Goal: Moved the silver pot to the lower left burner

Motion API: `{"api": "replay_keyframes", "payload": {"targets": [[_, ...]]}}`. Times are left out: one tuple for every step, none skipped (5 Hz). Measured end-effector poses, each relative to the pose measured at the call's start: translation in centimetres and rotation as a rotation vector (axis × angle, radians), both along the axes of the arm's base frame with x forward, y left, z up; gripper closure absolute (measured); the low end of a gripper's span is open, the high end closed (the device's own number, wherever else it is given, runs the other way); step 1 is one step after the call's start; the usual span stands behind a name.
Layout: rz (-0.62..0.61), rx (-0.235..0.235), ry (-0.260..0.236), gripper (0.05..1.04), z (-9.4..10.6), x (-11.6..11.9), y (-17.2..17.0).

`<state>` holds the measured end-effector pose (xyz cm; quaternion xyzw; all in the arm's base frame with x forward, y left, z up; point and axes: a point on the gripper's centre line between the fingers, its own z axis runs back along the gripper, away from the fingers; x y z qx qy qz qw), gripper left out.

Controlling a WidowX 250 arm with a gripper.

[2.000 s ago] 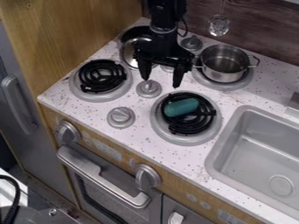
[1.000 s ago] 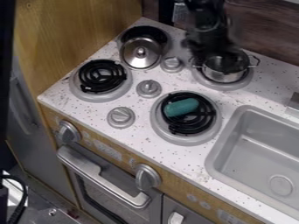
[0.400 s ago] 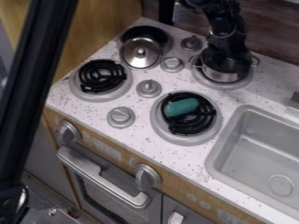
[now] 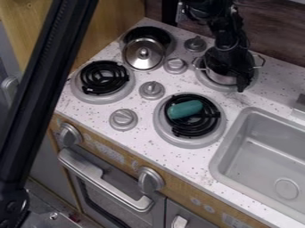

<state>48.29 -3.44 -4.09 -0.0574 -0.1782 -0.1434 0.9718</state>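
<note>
Slanting across the left side, a long black bar [image 4: 44, 95] overlaps the wooden panel [image 4: 116, 18] and part of the counter edge. Just right of it, the front left burner [image 4: 104, 78], a black coil in a round grey base, sits on the white speckled countertop [image 4: 89, 110]. Below, a large grey knob [image 4: 69, 134] is fixed to the wooden front, above one end of the grey oven handle [image 4: 104, 179]. A small round grey knob [image 4: 123, 119] lies between the two front burners. Farther back, a shiny silver lid [image 4: 142, 55] with a knob on top rests tilted against the back left burner [image 4: 146, 32]. On the black coil of the front right burner [image 4: 211, 127] lies a teal, rounded cylindrical object [image 4: 185, 109].

The task's silver metal pot [image 4: 219, 79], with two wire handles, stands upright on the back right burner [image 4: 224, 89]. The black gripper [image 4: 231, 62] hangs down over the pot, partly within its rim outline and partly in front of its near wall; whether it is spread, pressed together or pinching the pot, I cannot tell. At the right, a grey rectangular sink [image 4: 256, 156] is set into the countertop.
</note>
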Motion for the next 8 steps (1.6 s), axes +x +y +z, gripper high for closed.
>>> {"api": "replay_keyframes", "payload": {"targets": [[0.005, 0.000, -0.005, 0.402, -0.1, 0.3, 0.0], [0.008, -0.002, -0.008, 0.689, -0.1, 0.4, 0.0], [0.004, 0.011, -0.003, 0.898, -0.3, -0.2, 0.1], [0.040, 0.021, -0.013, 0.981, 0.6, -1.2, 1.0], [0.137, 0.071, 0.020, 1.007, 2.3, -3.4, 2.9], [0.277, 0.115, 0.036, 1.011, 4.1, -6.2, 6.8], [0.409, 0.118, 0.089, 1.011, 3.3, -9.1, 11.3], [0.472, 0.091, 0.089, 1.011, 2.6, -10.3, 13.9]]}}
